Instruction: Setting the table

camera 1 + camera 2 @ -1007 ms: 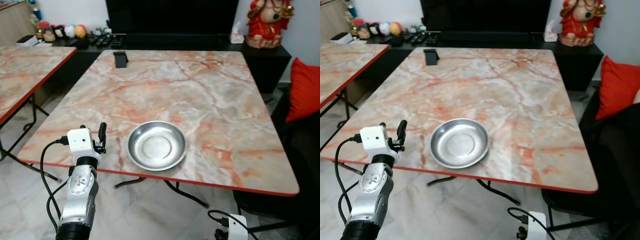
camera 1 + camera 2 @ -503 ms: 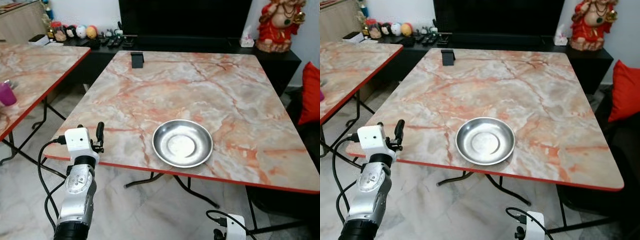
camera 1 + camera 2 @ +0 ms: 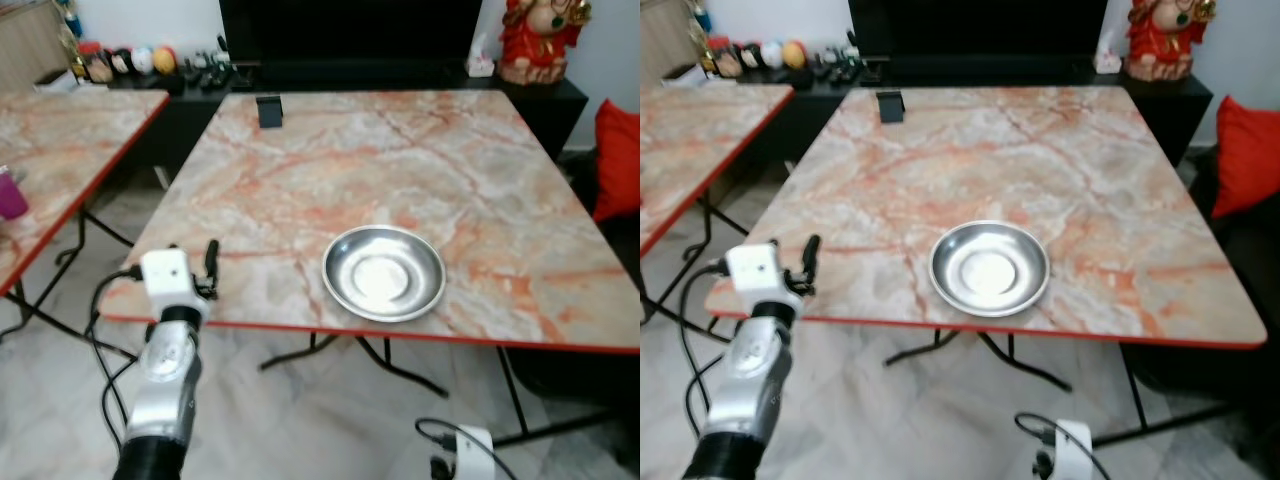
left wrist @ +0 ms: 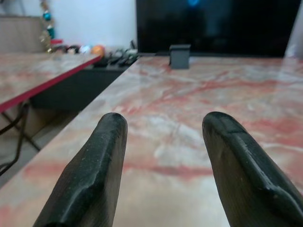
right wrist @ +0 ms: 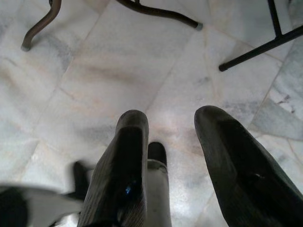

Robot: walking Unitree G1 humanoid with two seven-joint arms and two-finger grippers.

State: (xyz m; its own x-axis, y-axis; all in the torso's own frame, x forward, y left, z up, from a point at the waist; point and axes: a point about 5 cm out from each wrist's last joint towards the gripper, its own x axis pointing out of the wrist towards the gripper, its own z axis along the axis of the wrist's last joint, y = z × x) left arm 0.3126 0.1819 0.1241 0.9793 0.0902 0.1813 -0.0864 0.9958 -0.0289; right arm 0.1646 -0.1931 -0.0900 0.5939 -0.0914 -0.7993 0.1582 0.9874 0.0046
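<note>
Left eye view: the left gripper (image 3: 207, 268) is raised at the near left edge of the marble worktop (image 3: 330, 160), fingers (image 4: 90, 175) released and holding nothing. The right gripper (image 5: 168, 156) hangs idle above the tiled floor (image 5: 94, 71), fingers spread, empty. The steel plate (image 3: 384, 273) sits near the front edge, well right of the left gripper. A small black stand (image 3: 269, 110) rests at the far edge.

Judgement: the plate appears placed; the next item must be fetched. Keep the left arm clear of the red edge trim when turning, and leave the plate undisturbed.
</note>
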